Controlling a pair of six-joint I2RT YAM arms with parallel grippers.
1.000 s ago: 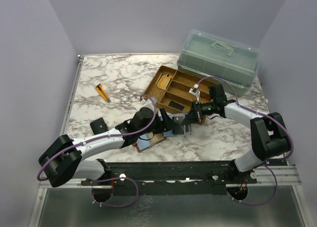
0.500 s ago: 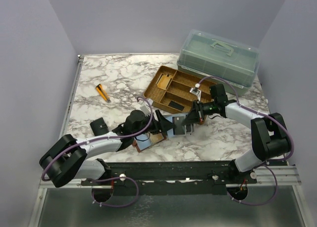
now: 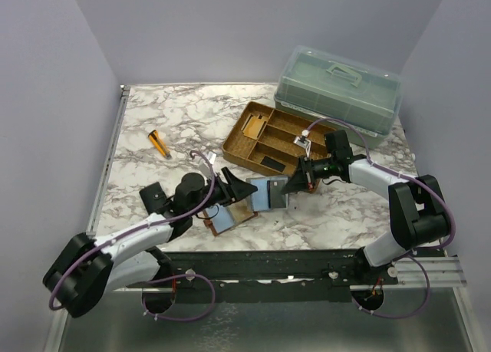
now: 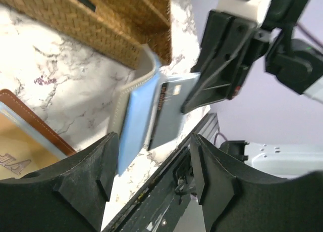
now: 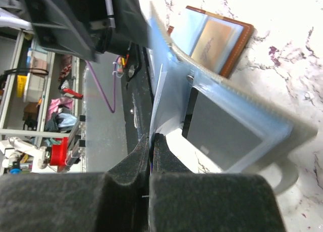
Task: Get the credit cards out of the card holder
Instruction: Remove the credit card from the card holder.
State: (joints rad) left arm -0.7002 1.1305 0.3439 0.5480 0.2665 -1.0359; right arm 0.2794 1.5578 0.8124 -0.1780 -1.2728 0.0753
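Observation:
The card holder [image 3: 230, 216], a reddish-brown leather bifold, lies open on the marble with its blue and tan inner panels up; it also shows as the card holder [image 5: 218, 36] and card holder [image 4: 30, 126]. Just left of the blue-grey folder [image 3: 268, 192], my left gripper [image 3: 244, 189] is open with nothing between its fingers [image 4: 106, 164]. My right gripper [image 5: 151, 138] is shut on a thin pale flap of that folder [image 5: 237, 116], holding it tilted off the table. A grey card with a chip [image 4: 169, 108] sits in the folder's pocket.
A wicker tray [image 3: 244, 137] with compartments stands behind the folder, and a clear lidded box [image 3: 337, 91] at the back right. An orange and black utility knife lies at the left. A small black case [image 3: 155, 195] rests beside the left arm. The metal rail [image 3: 307, 264] runs along the near edge.
My left arm has drawn back to the left, away from the folder, with its jaws slightly narrower. The right gripper keeps hold of the folder in the same place.

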